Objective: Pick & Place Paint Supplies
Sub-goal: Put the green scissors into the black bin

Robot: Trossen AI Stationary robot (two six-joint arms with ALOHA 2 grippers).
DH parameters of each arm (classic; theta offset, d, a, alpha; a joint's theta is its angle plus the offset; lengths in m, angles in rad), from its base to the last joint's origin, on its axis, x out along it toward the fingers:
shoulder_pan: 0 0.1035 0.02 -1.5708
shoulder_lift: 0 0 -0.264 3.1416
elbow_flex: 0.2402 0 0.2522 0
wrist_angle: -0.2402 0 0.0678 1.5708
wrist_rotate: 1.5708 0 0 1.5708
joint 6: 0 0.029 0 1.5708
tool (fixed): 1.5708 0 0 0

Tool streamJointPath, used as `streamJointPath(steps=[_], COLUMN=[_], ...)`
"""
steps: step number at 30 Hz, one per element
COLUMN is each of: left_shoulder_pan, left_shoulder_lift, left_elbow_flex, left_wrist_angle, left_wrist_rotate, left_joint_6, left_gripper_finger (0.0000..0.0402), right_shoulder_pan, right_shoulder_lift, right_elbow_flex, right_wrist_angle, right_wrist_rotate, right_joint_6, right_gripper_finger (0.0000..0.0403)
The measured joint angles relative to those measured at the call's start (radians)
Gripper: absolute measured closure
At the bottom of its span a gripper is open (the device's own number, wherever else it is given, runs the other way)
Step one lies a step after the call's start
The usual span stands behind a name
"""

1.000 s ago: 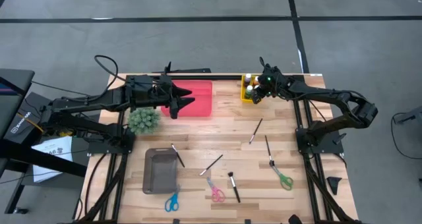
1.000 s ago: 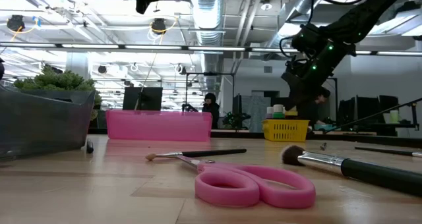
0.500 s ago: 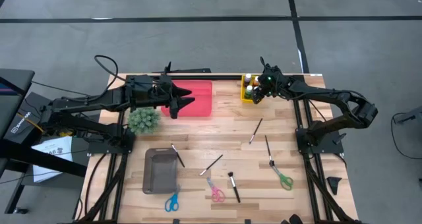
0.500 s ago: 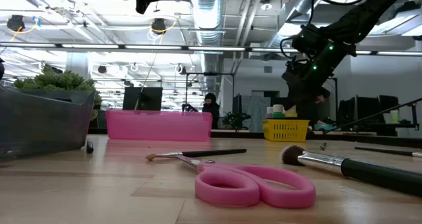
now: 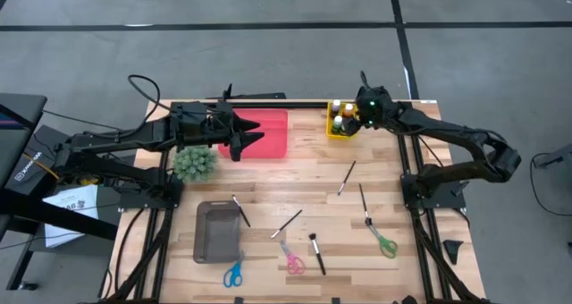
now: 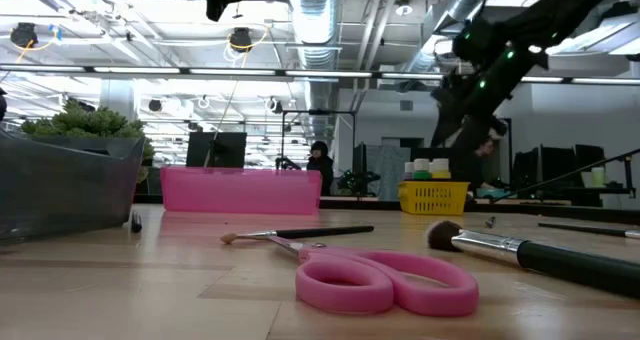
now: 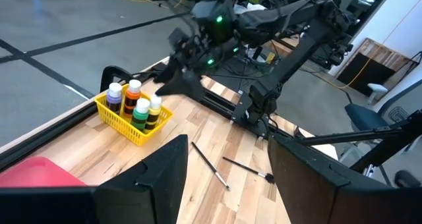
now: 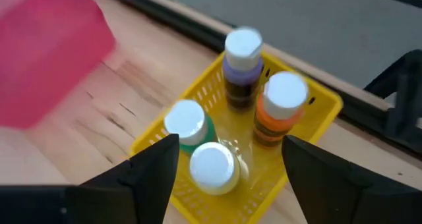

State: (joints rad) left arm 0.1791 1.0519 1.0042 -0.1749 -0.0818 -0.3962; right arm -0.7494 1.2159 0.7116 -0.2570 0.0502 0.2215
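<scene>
A yellow basket (image 5: 337, 122) at the table's far edge holds several paint bottles: purple (image 8: 241, 66), orange (image 8: 280, 105), green (image 8: 188, 126) and yellow (image 8: 214, 168), all upright with white caps. My right gripper (image 8: 231, 148) hangs open just above the basket (image 8: 310, 102), one finger on each side of the bottles, touching none. My left gripper (image 5: 241, 140) waits open over the pink tray (image 5: 268, 134). Thin dark-handled brushes (image 5: 347, 177) (image 5: 362, 201) (image 5: 286, 223) (image 5: 239, 210) and a thicker brush (image 5: 315, 253) lie flat on the wood.
A fuzzy green tuft (image 5: 195, 164) stands left of the pink tray. A grey tray (image 5: 217, 234) sits near the front left. Blue (image 5: 234, 273), pink (image 5: 292, 262) and green (image 5: 382, 242) scissors lie along the near side. Bare wood shows in the table's middle.
My right gripper has risen from among the bottles in the yellow basket. The bottles stay upright in the basket, and one more white cap shows in the low view.
</scene>
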Motion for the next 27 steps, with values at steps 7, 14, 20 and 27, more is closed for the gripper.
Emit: streamJointPath(steps=[7,14,20,27], left_shoulder_pan=[0.000,0.000,0.000,0.000], left_shoulder_lift=[0.000,0.000,0.000,0.000], left_elbow_flex=[0.000,0.000,0.000,0.000], left_wrist_angle=[-0.001,-0.002,-0.003,-0.024], left_wrist_rotate=[0.000,-0.001,0.000,0.000], left_joint_6=[0.029,0.084,0.111,0.112], left_gripper_finger=[0.0198,0.0198,0.0198,0.0198], right_shoulder_pan=[0.019,0.138,0.287,0.483], right_shoulder_lift=[-0.214,-0.385,-0.434,-0.399], right_elbow_flex=[0.001,0.001,0.001,0.001], right_wrist_angle=[-0.182,-0.391,-0.446,-0.454], right_wrist_rotate=[-0.010,-0.074,-0.077,-0.077], right_joint_6=[0.177,0.414,0.557,0.747], right_gripper_finger=[0.0139,0.0139,0.0139,0.0139])
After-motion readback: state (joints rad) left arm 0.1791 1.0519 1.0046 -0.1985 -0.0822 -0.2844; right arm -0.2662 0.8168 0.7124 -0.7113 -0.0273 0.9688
